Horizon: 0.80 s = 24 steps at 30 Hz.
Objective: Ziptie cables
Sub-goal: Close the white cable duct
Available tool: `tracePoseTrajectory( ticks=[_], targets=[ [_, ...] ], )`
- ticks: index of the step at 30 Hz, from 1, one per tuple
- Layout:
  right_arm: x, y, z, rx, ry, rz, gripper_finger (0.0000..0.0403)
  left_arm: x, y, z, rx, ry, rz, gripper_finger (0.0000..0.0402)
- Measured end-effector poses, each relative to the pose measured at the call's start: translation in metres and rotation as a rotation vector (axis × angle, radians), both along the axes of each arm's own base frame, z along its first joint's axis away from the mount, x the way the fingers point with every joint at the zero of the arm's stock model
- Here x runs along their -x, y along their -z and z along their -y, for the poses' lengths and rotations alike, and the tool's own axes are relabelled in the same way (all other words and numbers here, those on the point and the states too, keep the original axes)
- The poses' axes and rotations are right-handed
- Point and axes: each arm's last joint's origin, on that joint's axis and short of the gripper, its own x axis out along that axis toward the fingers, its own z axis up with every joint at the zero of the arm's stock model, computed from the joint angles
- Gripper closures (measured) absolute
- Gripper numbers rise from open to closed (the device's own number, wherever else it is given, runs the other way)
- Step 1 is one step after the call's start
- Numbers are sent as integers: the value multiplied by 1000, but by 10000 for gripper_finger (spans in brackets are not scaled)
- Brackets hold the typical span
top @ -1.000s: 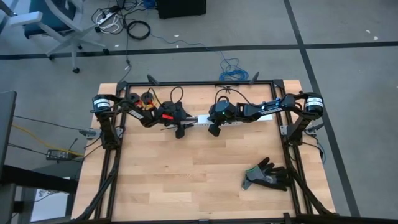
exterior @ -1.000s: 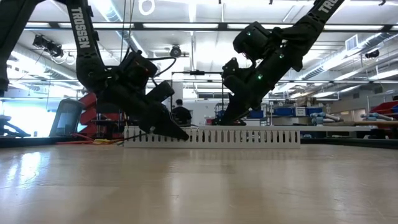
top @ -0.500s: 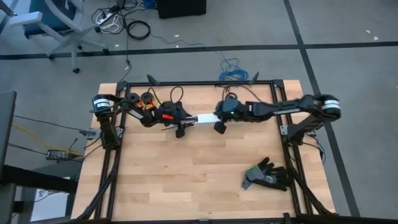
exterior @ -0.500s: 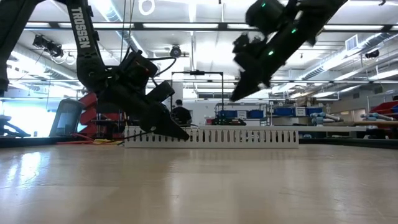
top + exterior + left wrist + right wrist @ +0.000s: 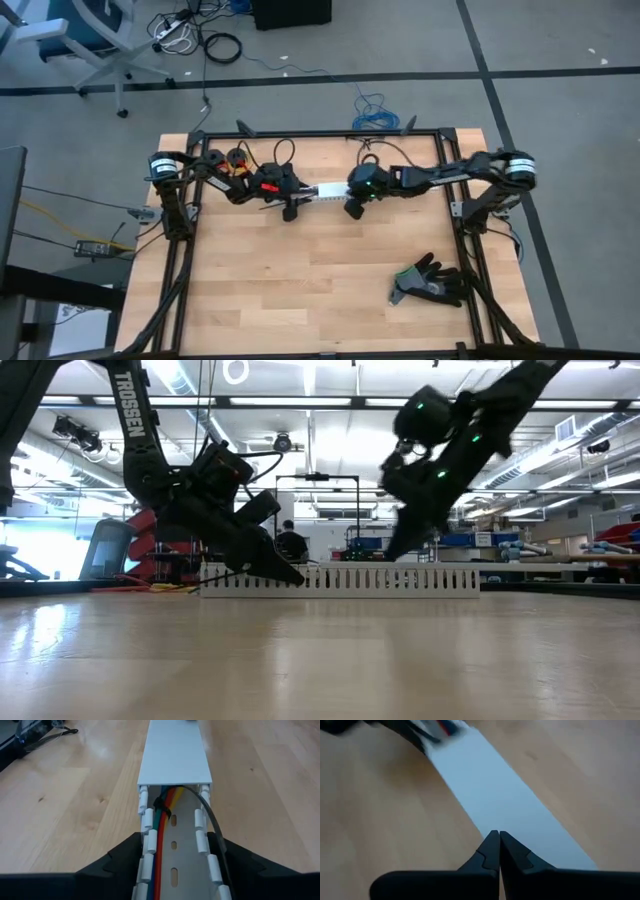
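Down again toward the white slotted duct [image 5: 328,191] with the right pincer [image 5: 353,210], after a lift well above it 0.5 s ago and a stop low beside it 1 s ago. Shut tight in the right wrist view, tips [image 5: 495,836] pressed together with nothing between them, poised over the duct's plain white lid [image 5: 510,815]. Likely meaning: no pull on the strap yet, only a fresh approach.

No change on the other side. Left pincer [image 5: 177,840] spread wide, 1 finger [image 5: 125,855] outside each wall of the open end of the duct, gripping the duct between them.

Inside that open channel, the cables [image 5: 161,850] in blue, green, red and yellow, running side by side under the lid. Around them, right at the lid's edge, the ziptie [image 5: 162,810], already looped, with its free tail arcing out over the far wall toward the other left finger; whether touching it, cannot tell.

Judged from this: strap on but not visibly cinched, tail still to be drawn.

Right arm stretched in from the table [image 5: 300,280] edge, wrist pitched down; left arm folded low, its pincer [image 5: 290,575] angled at the duct's end.
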Motion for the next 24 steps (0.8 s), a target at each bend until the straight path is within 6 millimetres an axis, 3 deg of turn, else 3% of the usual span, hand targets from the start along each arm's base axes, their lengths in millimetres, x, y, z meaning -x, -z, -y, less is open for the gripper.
tracePoseTrajectory(
  ticks=[5, 8, 17, 24],
  targets=[
    [-36, 21, 12, -7, -95, 110, 403, 0, 0, 0, 3, 1, -2, 183],
    [-52, 22, 16, 52, -137, 179, 403, 0, 1, 1, 5, 0, -2, 183],
    [-59, 5, 15, 157, -197, 307, 403, 0, 0, 1, 3, 0, 1, 177],
    [-58, 7, 14, 131, -212, 290, 403, 0, 0, 1, 5, 2, 4, 117]
  ],
)
